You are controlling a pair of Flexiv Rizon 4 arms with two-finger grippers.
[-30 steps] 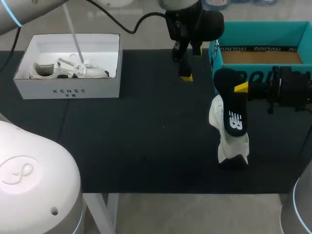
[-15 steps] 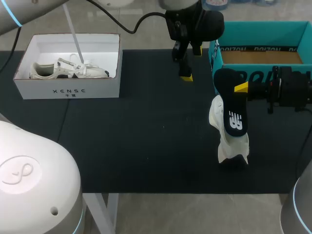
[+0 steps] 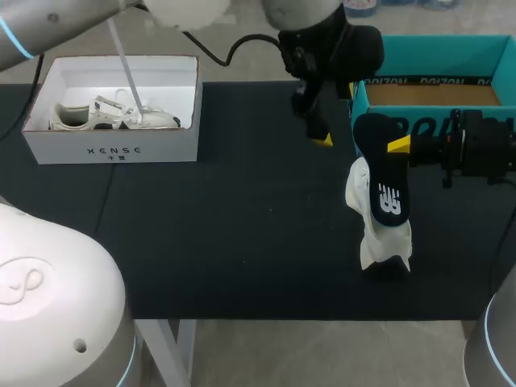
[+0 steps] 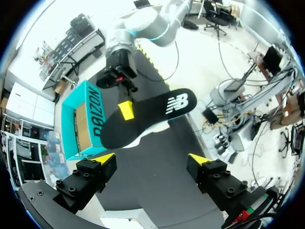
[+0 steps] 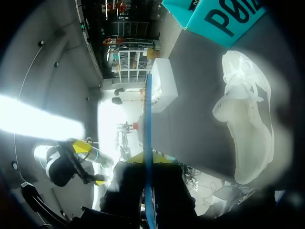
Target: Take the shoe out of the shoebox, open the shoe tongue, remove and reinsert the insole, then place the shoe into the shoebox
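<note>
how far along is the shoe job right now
Done: the shoe is out of the teal shoebox on the mat, insole pulled. In hand: the right gripper grips the insole at the shoe; the left gripper hangs open. Left: reinsert it and box the shoe.

The insole (image 3: 384, 179) covers much of the white shoe (image 3: 377, 244), and the teal shoebox (image 3: 435, 52) runs past the head view's edge.

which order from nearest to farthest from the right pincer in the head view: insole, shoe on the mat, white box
1. insole: held in the right pincer, at the right.
2. shoe: by the insole's lower end, front right.
3. white box: far across, at the back left.
</note>
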